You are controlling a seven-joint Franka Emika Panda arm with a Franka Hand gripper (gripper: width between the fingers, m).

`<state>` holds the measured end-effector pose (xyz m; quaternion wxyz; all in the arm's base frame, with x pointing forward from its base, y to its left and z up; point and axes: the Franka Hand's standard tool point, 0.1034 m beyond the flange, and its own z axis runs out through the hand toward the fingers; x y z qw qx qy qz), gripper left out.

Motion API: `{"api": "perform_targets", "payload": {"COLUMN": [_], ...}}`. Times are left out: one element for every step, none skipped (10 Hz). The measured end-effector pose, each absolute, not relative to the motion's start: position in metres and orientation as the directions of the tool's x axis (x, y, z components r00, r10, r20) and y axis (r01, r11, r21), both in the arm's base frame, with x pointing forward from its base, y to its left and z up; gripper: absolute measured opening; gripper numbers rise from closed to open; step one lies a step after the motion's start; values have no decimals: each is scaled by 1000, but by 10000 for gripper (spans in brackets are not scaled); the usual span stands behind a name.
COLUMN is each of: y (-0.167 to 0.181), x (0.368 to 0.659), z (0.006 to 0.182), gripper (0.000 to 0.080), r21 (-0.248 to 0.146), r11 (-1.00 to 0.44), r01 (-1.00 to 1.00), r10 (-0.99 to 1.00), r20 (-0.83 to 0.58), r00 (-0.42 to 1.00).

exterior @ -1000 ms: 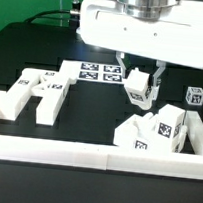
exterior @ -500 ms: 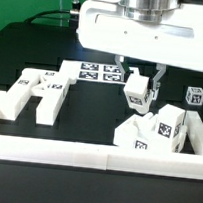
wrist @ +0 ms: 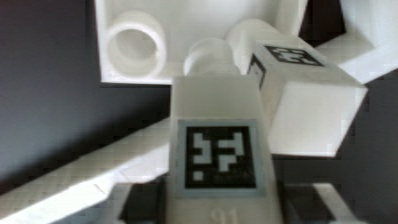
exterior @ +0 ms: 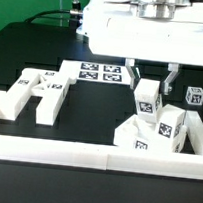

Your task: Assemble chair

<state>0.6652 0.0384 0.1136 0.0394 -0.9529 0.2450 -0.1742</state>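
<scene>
My gripper (exterior: 151, 86) hangs over the exterior view's right side, shut on a chunky white tagged chair piece (exterior: 147, 98) that stands upright between the fingers. In the wrist view the held chair piece (wrist: 222, 140) runs down the middle with its tag facing the camera, and the gripper (wrist: 228, 210) clamps its end. Just below it on the table lies a cluster of tagged chair blocks (exterior: 157, 133); the held piece hangs close above them, and I cannot tell whether it touches. A piece with a round hole (wrist: 134, 45) shows beyond it. More chair pieces (exterior: 35, 91) lie at the left.
The marker board (exterior: 97, 72) lies flat behind the middle. A small tagged block (exterior: 195, 97) stands at the far right. A long low white border wall (exterior: 84, 153) runs along the front, and a wall section (exterior: 199, 134) stands beside the right cluster.
The gripper has carried the held chair piece slightly toward the exterior view's right, still above the right cluster. The grip has stayed the same.
</scene>
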Motion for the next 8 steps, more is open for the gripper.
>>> {"api": "perform_targets", "payload": {"y": [40, 38, 35, 31, 27, 23, 24, 26], "x": [661, 661, 659, 657, 657, 658, 658, 660], "z": [110, 110, 108, 107, 108, 109, 108, 108], "gripper": [294, 294, 294, 294, 294, 294, 294, 294], "r21": [-152, -146, -130, -121, -112, -108, -109, -111], "r11": [-882, -889, -907, -913, -920, -922, -923, -924], "r01": [-447, -435, -401, -389, -375, -372, -370, -366], "r10": [-472, -459, -421, -407, -390, -386, -385, -381], "r20": [302, 306, 316, 316, 320, 324, 326, 343], "r00": [828, 834, 851, 857, 863, 864, 863, 859]}}
